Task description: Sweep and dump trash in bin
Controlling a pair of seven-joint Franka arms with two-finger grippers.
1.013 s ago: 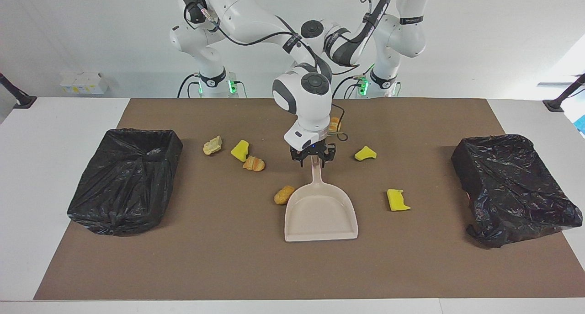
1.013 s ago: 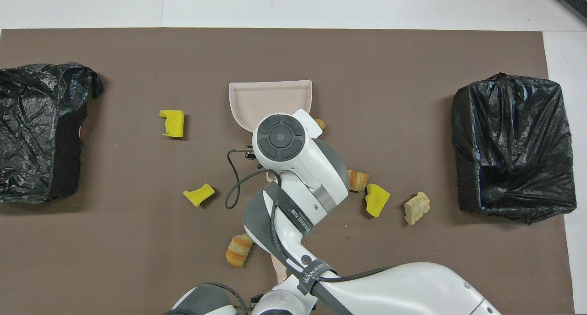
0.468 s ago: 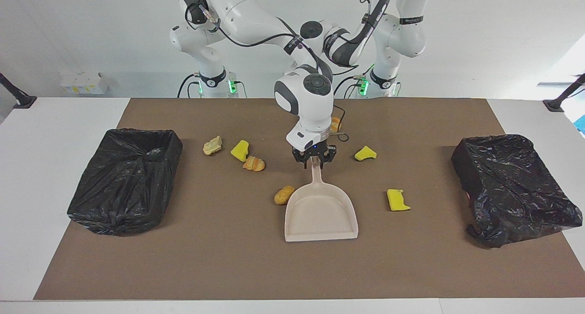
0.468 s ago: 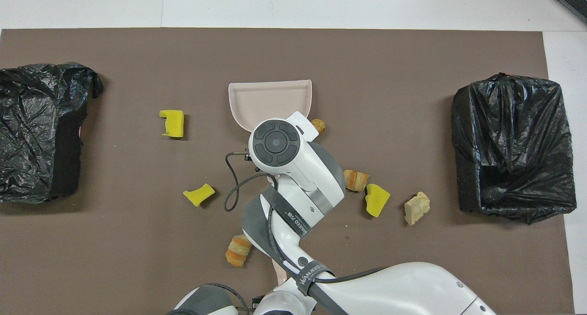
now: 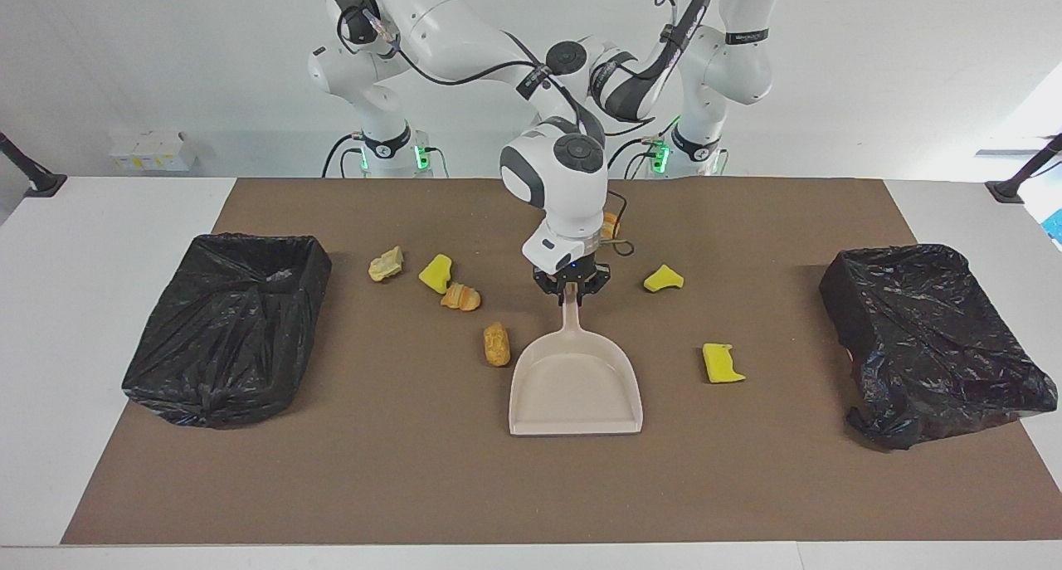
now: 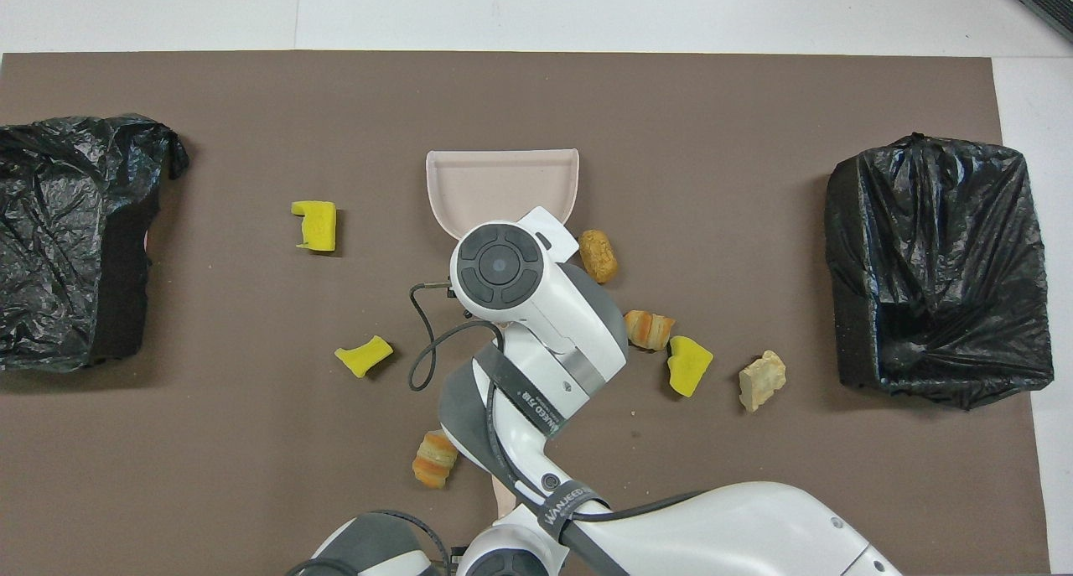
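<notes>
Where the right gripper (image 5: 569, 291) hangs low over the middle of the brown mat (image 5: 398, 479), pinches the thin handle of the dustpan (image 5: 575, 385) between its fingertips. Keeps the pan on the mat, open mouth turned away from the robots. Leaves the left gripper (image 6: 459, 553) clenched at the robots' edge of the mat, mostly hidden under the right arm; cannot tell what it holds, if anything.

Counts seven pieces of trash, all loose on the mat, none in the pan. Finds a tan lump (image 5: 496, 343) just beside the pan's wall, toward the right arm's end. Nearer the robots on that side, finds a striped bread piece (image 5: 460, 297), a yellow chunk (image 5: 436, 272) and a pale lump (image 5: 386, 264) in a loose row. Toward the left arm's end, finds a yellow wedge (image 5: 663, 279) near the handle and a yellow block (image 5: 722, 363) beside the pan, well apart from it. Spots another bread piece (image 6: 434, 459) close to the robots, beside the right arm.

Shows two black-bagged bins, one (image 5: 228, 329) at the right arm's end, one (image 5: 929, 338) at the left arm's.
</notes>
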